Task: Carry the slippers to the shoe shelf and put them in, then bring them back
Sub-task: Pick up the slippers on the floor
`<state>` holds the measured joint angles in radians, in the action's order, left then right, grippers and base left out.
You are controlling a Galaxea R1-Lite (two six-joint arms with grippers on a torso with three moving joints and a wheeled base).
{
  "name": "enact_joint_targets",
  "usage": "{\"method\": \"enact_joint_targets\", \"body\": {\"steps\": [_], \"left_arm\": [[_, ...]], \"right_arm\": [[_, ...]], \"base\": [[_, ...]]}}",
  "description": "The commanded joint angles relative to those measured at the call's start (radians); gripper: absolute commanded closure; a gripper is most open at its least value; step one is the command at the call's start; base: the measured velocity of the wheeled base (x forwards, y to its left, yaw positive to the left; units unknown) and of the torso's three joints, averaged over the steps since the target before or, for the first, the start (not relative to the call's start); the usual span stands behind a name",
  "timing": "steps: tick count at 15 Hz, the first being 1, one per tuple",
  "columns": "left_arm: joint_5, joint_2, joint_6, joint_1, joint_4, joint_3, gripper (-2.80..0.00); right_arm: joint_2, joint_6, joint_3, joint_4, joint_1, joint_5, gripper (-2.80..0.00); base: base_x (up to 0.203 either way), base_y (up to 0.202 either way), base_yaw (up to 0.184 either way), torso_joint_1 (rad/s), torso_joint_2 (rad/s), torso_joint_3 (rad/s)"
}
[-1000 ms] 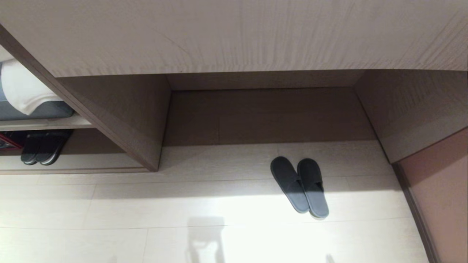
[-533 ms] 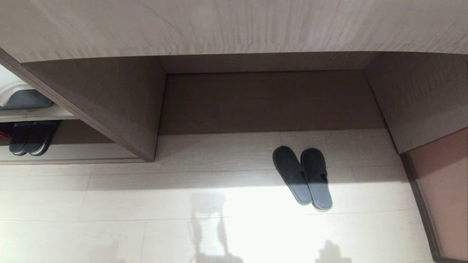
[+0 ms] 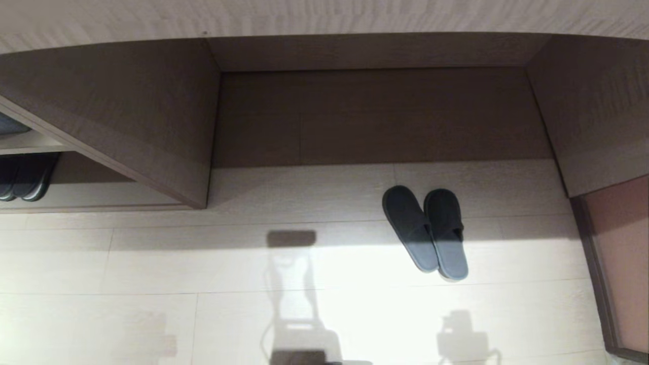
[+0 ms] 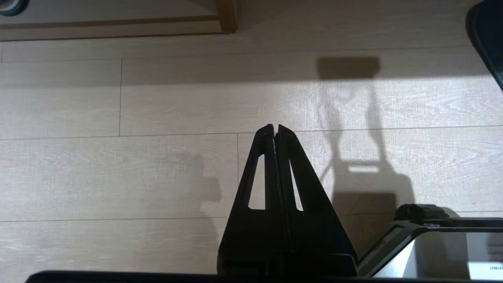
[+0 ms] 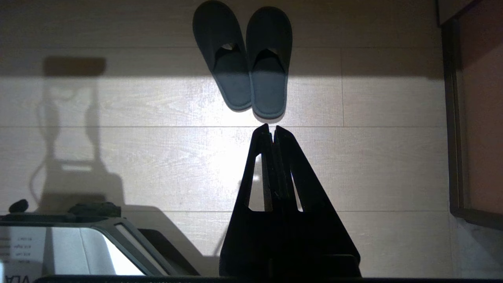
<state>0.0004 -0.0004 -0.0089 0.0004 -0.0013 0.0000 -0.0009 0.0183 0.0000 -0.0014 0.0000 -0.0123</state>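
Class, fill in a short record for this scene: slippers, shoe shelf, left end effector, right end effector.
slippers: side by side on the floor, toes toward the wide recess
shoe shelf: far left, holds a darker pair
left end effector: shut, empty, above bare floor
right end effector: shut, empty, short of the slippers' heels

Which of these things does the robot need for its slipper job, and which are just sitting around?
For the job:
- the slippers, side by side on the floor
- the shoe shelf, far left
- right gripper, shut, above the floor near the slippers
- left gripper, shut, over bare floor

Just lying about:
- the darker pair already on the shelf
- the wide floor-level recess
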Motion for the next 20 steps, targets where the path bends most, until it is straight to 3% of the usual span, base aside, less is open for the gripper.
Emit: {"method": "enact_joint_targets", "body": {"steps": [1,20], "left_arm": [[0.001,0.000,0.000,0.001,0.000,0.001,0.00],[0.000,0.000,0.001,0.000,0.000,0.000,0.00]], "right_arm": [[0.001,0.000,0.000,0.000,0.000,0.000,0.00],[0.001,0.002,0.000,0.000,0.000,-0.001,0.00]], "base": [[0.000,0.000,0.000,0.002,0.00,-0.199],[0.000,0.000,0.000,0.002,0.00,-0.197]]}}
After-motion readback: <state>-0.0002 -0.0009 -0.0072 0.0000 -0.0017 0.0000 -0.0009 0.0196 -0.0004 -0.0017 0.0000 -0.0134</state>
